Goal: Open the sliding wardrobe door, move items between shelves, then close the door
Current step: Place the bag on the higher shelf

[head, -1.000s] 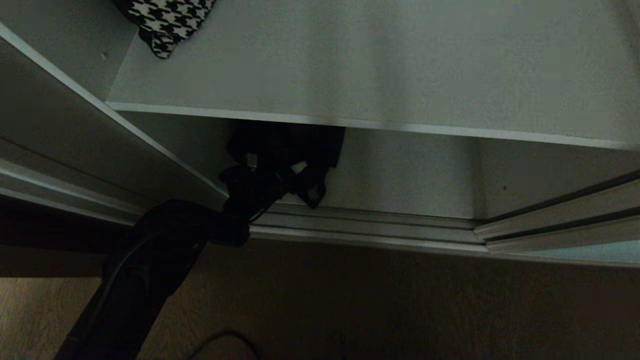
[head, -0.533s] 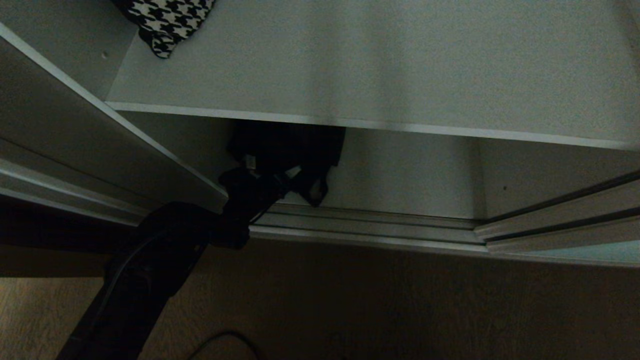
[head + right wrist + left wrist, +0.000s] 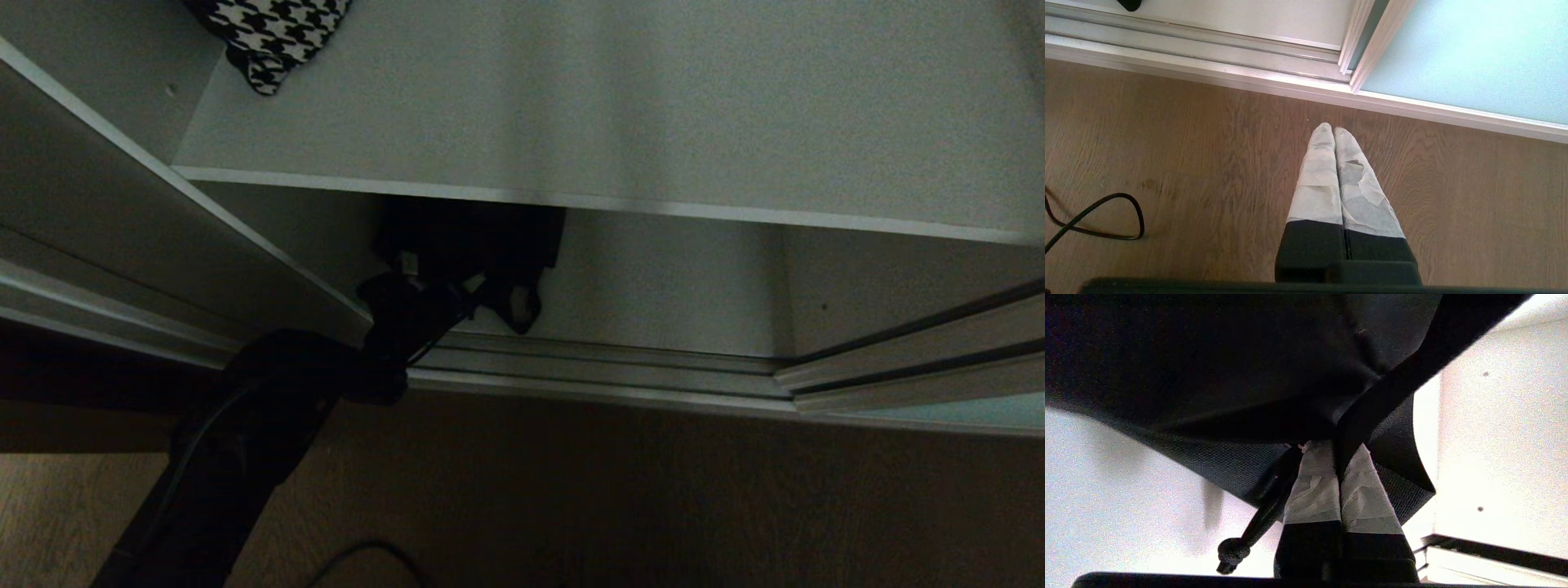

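Under upper shelf (image 3: 620, 106), left fingers (image 3: 1331, 477) pinch black bundle (image 3: 469, 237).

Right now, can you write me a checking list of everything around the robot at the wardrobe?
Surface: upper shelf mostly bare; lower shelf beneath it.
Job's things: black bundle on the lower shelf; sliding door slid aside to the right.
Clutter: houndstooth cloth on the upper shelf's far left.
Grippers: left tool shut on the bundle's strap; right tool shut, empty, above the floor.
Cables: black cable looped on the floor.
Surroundings: wooden floor, silver door track.
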`<state>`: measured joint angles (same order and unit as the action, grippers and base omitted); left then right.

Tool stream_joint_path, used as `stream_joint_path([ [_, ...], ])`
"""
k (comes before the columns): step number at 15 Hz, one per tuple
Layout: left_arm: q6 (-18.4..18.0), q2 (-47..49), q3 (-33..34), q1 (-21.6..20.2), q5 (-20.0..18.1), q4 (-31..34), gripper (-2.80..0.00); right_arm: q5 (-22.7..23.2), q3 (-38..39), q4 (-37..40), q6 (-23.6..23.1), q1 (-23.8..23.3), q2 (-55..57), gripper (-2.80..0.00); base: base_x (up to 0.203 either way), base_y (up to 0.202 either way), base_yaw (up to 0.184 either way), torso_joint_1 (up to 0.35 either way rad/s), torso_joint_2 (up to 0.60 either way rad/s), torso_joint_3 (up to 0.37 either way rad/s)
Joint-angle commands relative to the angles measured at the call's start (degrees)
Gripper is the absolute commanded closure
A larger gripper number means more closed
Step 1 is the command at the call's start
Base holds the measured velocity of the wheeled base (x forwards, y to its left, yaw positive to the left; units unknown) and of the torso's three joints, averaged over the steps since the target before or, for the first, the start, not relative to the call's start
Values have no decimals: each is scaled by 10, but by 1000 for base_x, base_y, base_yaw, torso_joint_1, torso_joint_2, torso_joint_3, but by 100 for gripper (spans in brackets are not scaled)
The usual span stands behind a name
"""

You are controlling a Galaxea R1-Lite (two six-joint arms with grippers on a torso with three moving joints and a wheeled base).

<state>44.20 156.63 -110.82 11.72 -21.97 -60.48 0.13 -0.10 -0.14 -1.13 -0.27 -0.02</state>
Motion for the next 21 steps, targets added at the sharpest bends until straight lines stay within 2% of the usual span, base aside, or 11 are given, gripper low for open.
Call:
stream_joint_path([
  [1,2,-25,10,4,1,-3,0,0,0,0,0,0,-1,0,0,0,0,0,0,0],
  [6,-3,-109,110,11,3,-3,0,0,0,0,0,0,-1,0,0,0,0,0,0,0],
  [10,-2,-179,187,10,-41,2,0,0,0,0,0,0,-1,0,0,0,0,0,0,0],
  [16,-12,-292,343,22,-67,2,0,0,0,0,0,0,0,0,0,0,0,0,0,0],
  [19,-27,-342,412,46,-69,14,0,0,0,0,0,0,0,0,0,0,0,0,0,0],
  [21,-59,-364,442,65,-69,51,0,0,0,0,0,0,-1,0,0,0,0,0,0,0],
])
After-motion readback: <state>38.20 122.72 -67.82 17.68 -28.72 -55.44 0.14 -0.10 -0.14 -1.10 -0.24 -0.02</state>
